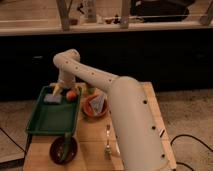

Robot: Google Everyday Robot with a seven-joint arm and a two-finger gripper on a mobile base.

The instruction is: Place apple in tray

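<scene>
Apple (71, 95) sits in tray (47, 119), far corner, just beside pincer (56, 90), not touching. Pincer low over tray's far end, fingers apart, gripping nothing. Orange bowl (95, 106) past apple, outside tray, on counter (90, 134).

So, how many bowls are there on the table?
2. The orange bowl stands right of the green tray; the dark bowl stands at the tray's near end. The gripper hovers over the tray's far end. The arm may hide more.
</scene>
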